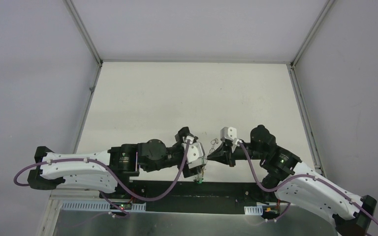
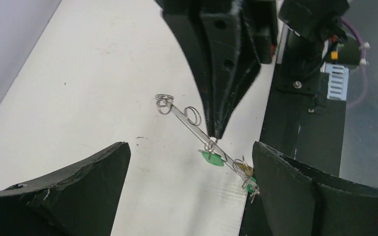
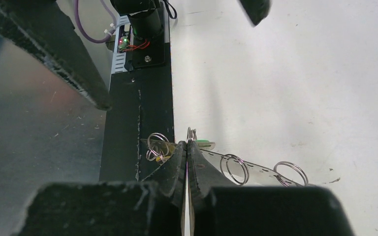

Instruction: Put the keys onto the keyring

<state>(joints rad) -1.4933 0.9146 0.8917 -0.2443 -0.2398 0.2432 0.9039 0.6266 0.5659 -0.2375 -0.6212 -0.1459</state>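
The right pincer [image 2: 215, 132] is clenching the keyring [image 2: 179, 114] partway along its flat, clear strip, tips squeezed flat together. It is holding the ring slanted, so its length is lying open to the other arm. The green key [image 2: 211, 158] is hanging just below that grip, touching the strip; I cannot tell whether it is threaded on. The yellow key [image 2: 248, 170] is sitting further down at the strip's lower end, with another fleck of green beneath it. Small wire loops [image 2: 193, 115] are dangling toward the far end.

The left pincer [image 2: 189, 147] is standing released, its two fingers spread wide on either side of that lower stretch and touching nothing. To my eye it is lining up to take a key or steady the ring.

All this is happening at the near edge of the table [image 2: 103, 73], where the black base strip [image 2: 285, 123] is beginning. The arms are crowding nose to nose there, while the pale table is stretching away beyond them, giving room to move outward.
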